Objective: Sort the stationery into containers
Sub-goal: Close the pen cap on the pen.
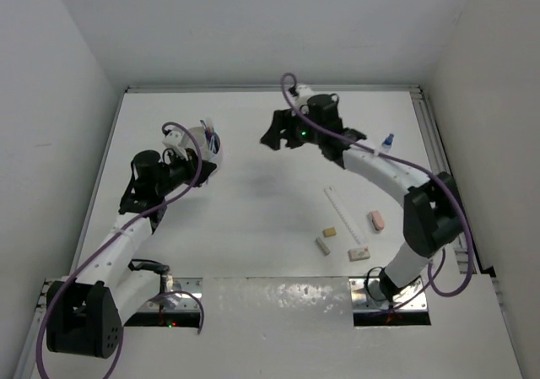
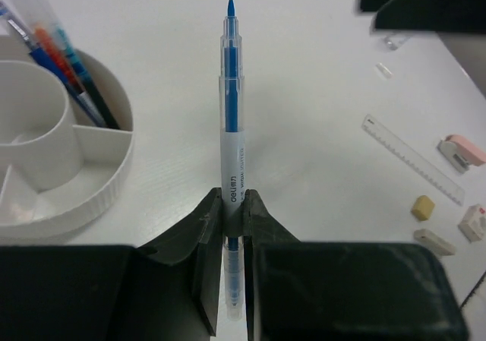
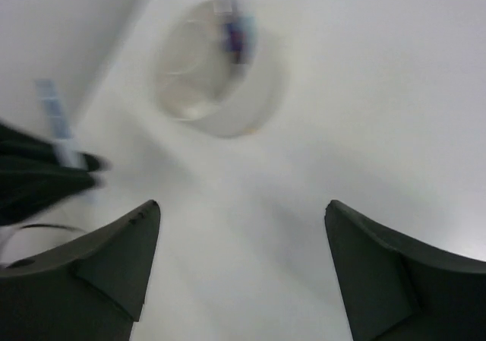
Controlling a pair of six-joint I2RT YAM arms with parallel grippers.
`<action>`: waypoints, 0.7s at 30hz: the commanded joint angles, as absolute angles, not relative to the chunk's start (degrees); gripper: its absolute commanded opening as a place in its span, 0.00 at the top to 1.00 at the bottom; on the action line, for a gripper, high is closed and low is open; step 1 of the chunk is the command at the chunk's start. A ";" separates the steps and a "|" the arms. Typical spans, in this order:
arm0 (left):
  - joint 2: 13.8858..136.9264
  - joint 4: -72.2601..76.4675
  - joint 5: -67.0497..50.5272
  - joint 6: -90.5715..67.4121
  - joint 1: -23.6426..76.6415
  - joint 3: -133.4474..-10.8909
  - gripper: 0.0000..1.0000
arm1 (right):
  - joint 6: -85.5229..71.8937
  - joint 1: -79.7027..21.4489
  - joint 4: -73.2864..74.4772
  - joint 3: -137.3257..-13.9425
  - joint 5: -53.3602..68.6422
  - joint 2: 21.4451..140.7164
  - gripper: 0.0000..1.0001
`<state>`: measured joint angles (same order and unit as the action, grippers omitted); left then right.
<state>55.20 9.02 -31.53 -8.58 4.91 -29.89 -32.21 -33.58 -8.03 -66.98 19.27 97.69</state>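
The left gripper (image 2: 231, 204) is clamped on a blue pen (image 2: 230, 90) whose tip points to twelve o'clock. The white tub (image 2: 114, 178) sits at the pen's nine o'clock and holds other pens (image 2: 72, 75). The right gripper (image 3: 241, 212) hangs with its jaws wide apart, the tub at its twelve o'clock.

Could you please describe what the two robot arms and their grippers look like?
Both the left arm and right arm have white tubular links joined by black joint housings, each trailed by a looping purple cable. The left gripper and right gripper have matt black, wedge-shaped fingers. A small green light glows near the right wrist.
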 commanded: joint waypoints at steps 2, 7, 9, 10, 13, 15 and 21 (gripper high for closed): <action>53.09 6.15 -24.97 -6.33 4.75 -29.71 1.00 | -9.86 -26.20 28.00 -76.54 3.18 89.82 0.40; 53.17 7.64 -24.87 -7.12 4.57 -28.92 1.00 | -6.95 -19.43 47.61 -86.82 -1.13 96.40 0.63; 53.17 7.82 -24.96 -7.03 4.57 -28.92 1.00 | -5.63 -18.20 54.45 -92.51 -5.94 103.07 0.51; 53.17 7.74 -25.05 -6.77 4.57 -29.00 1.00 | -5.36 -17.41 56.49 -94.11 -7.54 105.36 0.51; 52.82 7.47 -25.05 -5.89 4.66 -29.36 1.00 | -4.66 -15.39 58.19 -95.45 -11.67 110.56 0.49; 52.47 7.12 -24.87 -5.80 4.57 -29.44 1.00 | -4.05 -13.29 55.73 -93.96 -10.65 111.88 0.50; 52.47 7.20 -24.61 -7.03 4.57 -29.01 1.00 | -0.44 -9.85 46.51 -88.08 -6.24 112.06 0.50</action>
<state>53.78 6.13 -24.93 -6.66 4.89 -29.10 -3.44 -11.35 50.78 -89.43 -7.11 115.13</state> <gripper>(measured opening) 0.099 0.501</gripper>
